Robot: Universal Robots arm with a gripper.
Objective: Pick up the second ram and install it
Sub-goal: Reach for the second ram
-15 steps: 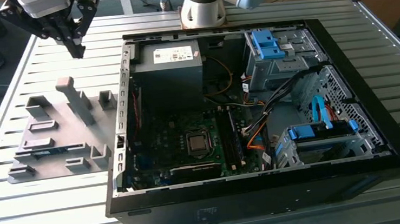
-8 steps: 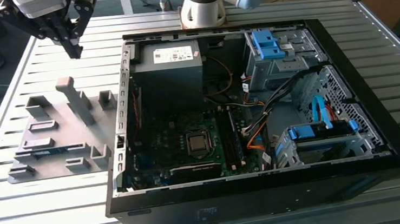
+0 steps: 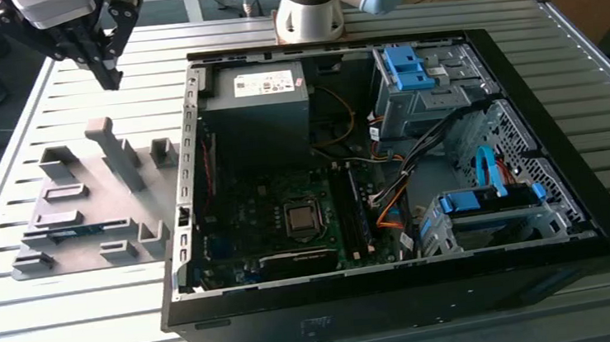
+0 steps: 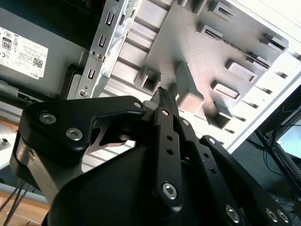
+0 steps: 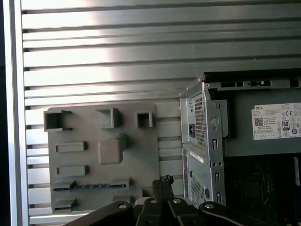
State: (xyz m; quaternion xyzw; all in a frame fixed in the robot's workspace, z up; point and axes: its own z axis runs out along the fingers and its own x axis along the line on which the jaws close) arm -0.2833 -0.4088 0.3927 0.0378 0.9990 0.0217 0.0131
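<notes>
While the ram stands on edge in a fixture slot at mid-left of the exterior view, likely kept so for pinching, the jaws hang at upper left over the table, tips pressed together, gripping nothing.

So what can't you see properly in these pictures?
First wrist view: the second ram sits sunk in the grey fixture, just its top edge shows.
Exterior view: the motherboard memory slots are too dark and small to tell if filled.
Second wrist view: the gripper hides part of the fixture.
</notes>
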